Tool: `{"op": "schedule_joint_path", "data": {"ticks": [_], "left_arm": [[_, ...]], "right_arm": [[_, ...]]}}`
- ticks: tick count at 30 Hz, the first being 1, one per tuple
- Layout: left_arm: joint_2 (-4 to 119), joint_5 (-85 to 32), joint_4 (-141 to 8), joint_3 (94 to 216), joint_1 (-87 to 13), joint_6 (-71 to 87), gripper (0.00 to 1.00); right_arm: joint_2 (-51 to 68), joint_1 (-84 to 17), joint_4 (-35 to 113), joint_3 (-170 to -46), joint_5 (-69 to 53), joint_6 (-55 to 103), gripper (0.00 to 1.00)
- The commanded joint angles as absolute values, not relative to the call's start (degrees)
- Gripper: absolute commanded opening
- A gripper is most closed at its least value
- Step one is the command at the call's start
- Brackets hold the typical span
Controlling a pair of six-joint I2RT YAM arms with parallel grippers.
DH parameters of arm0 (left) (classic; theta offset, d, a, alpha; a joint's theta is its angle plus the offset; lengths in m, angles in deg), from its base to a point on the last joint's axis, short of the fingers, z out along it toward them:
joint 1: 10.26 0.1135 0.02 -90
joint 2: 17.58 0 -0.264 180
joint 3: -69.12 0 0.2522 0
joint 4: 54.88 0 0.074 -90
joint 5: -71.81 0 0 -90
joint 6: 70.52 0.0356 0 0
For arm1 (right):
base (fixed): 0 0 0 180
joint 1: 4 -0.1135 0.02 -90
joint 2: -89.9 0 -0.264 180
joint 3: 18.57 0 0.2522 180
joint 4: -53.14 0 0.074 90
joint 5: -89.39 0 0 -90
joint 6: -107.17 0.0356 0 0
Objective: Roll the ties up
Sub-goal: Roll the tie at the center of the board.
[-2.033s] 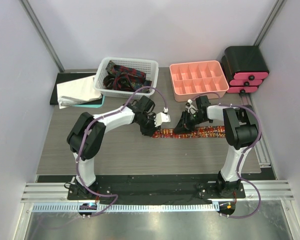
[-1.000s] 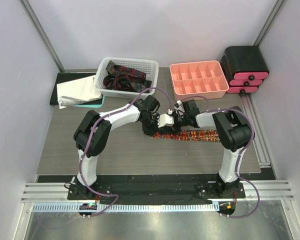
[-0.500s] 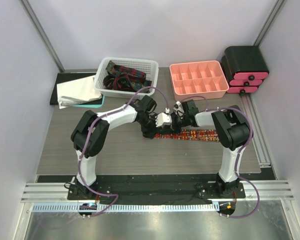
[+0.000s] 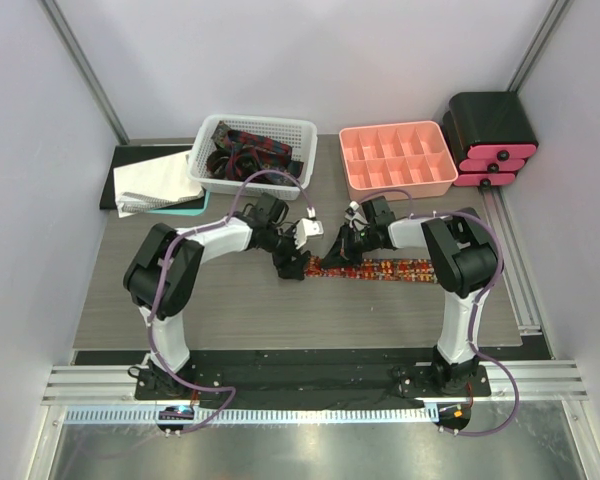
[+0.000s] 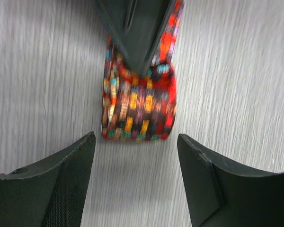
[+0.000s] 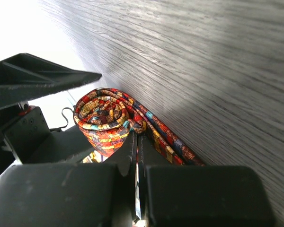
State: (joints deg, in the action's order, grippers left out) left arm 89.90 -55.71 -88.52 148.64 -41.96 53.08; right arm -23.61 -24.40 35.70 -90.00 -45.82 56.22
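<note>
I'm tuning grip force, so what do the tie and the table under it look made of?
The tie: woven fabric, perhaps silk or polyester, with a slight sheen; small thread-like blocks of red, yellow and blue show on the coiled layers. The table: probably laminate printed with grey wood grain, smooth and semi-matte; fine straight streaks and soft glare.

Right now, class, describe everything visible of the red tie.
The red tie is woven-looking fabric, red with yellow, orange and blue blocks. Its left end is coiled into a loose spiral roll on the grey table; the rest lies flat, stretching right. The shut right gripper touches the roll; the open left gripper is just beside it.
</note>
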Motion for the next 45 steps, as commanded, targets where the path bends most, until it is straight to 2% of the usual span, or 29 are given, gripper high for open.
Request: {"op": "schedule_joint_path", "data": {"ticks": [1, 7, 17, 20, 21, 23, 24, 26, 30, 33, 35, 36, 39, 45], "left_arm": [[87.5, -62.4, -76.5, 145.2, -42.1, 48.2, 0.70], [83.6, -63.0, -43.3, 127.7, -42.2, 37.4, 0.71], [87.4, -60.3, -27.9, 123.0, -44.3, 33.5, 0.70], [88.9, -59.9, -25.0, 122.3, -45.6, 33.3, 0.66], [88.9, -59.2, -24.9, 122.1, -46.2, 34.1, 0.57], [88.5, -57.0, -25.9, 121.9, -47.3, 35.6, 0.47], [88.2, -56.3, -27.0, 122.0, -47.6, 36.3, 0.39], [87.0, -54.9, -35.1, 123.0, -48.0, 39.1, 0.32], [85.7, -51.0, -51.1, 128.3, -48.6, 43.4, 0.23], [85.5, -48.0, -60.8, 131.8, -49.5, 46.5, 0.20], [85.9, -46.8, -64.1, 133.2, -50.0, 46.7, 0.20], [86.0, -45.7, -66.2, 134.3, -50.2, 46.8, 0.20], [86.8, -44.0, -68.5, 136.0, -50.7, 47.3, 0.21], [88.8, -42.6, -73.7, 139.0, -51.5, 47.3, 0.23]], "right_arm": [[-27.9, -24.7, 30.0, -88.5, -36.2, 50.7, 0.01], [-28.6, -23.5, 28.1, -88.0, -39.1, 47.4, 0.01], [-31.2, -23.5, 26.1, -88.1, -41.5, 43.7, 0.01], [-31.4, -23.5, 26.1, -87.9, -41.4, 43.5, 0.01], [-31.5, -23.5, 26.2, -87.9, -41.5, 43.4, 0.01], [-31.6, -23.5, 26.1, -88.2, -41.7, 43.5, 0.01], [-31.4, -23.5, 26.2, -88.3, -41.9, 43.5, 0.01], [-30.7, -23.5, 26.9, -88.6, -42.3, 44.1, 0.01], [-27.7, -23.5, 27.6, -89.2, -43.7, 44.6, 0.01], [-23.5, -22.9, 26.9, -89.9, -45.1, 44.6, 0.10], [-21.1, -22.4, 26.1, -90.0, -45.5, 44.5, 0.21], [-18.7, -21.6, 25.3, -89.9, -46.1, 44.5, 0.30], [-14.9, -20.6, 23.7, -89.0, -47.4, 44.1, 0.41], [-13.4, -21.3, 26.5, -87.5, -48.5, 46.5, 0.47]]}}
